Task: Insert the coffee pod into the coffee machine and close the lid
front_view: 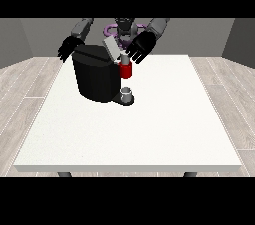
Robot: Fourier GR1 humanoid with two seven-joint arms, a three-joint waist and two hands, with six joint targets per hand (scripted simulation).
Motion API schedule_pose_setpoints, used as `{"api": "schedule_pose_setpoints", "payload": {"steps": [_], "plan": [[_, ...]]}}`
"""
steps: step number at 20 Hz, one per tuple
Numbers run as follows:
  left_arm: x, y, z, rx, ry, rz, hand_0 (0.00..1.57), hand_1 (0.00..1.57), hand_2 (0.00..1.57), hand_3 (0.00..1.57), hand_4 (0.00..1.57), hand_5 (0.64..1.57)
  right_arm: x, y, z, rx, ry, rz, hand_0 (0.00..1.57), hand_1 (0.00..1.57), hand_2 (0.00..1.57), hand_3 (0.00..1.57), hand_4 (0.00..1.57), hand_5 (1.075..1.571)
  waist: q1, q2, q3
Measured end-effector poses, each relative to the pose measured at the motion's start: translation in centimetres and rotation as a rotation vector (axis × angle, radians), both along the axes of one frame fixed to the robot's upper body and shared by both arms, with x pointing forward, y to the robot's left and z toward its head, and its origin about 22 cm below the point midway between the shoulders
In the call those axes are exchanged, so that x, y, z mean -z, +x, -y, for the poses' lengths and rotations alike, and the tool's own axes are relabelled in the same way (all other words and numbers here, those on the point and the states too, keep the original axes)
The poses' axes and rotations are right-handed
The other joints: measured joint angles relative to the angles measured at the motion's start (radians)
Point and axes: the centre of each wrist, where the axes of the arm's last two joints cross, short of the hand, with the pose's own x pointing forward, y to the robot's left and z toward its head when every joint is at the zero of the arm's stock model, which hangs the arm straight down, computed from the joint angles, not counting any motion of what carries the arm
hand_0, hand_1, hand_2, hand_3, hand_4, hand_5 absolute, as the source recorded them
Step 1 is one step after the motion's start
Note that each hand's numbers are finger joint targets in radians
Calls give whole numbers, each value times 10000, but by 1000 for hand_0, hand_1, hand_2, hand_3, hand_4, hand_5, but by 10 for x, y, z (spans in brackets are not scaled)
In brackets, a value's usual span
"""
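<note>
I see the coffee machine (94, 77) at the far left part of the table (149, 134), its lid (111, 48) tilted up. The hand at the view's right (141, 47), fingers spread open, hovers just above and right of the lid. The coffee pod (124, 59) seems to sit below it, over the red holder (126, 71). This hand is nearer; the hand at the view's left (67, 48) hangs relaxed behind the machine

You see the coffee machine (94, 72) in the upper left of the table (149, 129), with its lid (111, 47) tilted up at its top right. A cup (127, 93) sits at its lower right. One hand (142, 46) hovers above right of the machine, the other (68, 48) at upper left.
</note>
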Motion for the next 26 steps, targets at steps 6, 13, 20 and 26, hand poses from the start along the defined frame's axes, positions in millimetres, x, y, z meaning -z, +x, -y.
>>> {"api": "schedule_pose_setpoints", "payload": {"steps": [6, 13, 20, 26], "plan": [[9, 0, -5, 79, 89, -229, 1164, 1164, 1239, 1182, 492, 1571, 5, -4, 7, 214, 109, -99, 0, 0, 0, 0, 435, 1571, 62, -95, -1], [0, 0, -12, -130, 151, -157, 1230, 1230, 1274, 1180, 481, 1571, 2, -5, 2, 75, 11, 163, 0, 0, 0, 0, 433, 1571, -89, 142, 5], [-2, 0, -14, -163, 102, -259, 1161, 1161, 1195, 1058, 457, 1571, 6, -7, 2, 108, -56, 59, 0, 0, 0, 0, 335, 1571, -135, 200, 11], [-8, 0, -21, -283, 317, -62, 1085, 1085, 1132, 956, 403, 1571, -7, -3, 2, -36, -32, 327, 0, 0, 0, 0, 434, 1571, -220, 332, 8]]}}
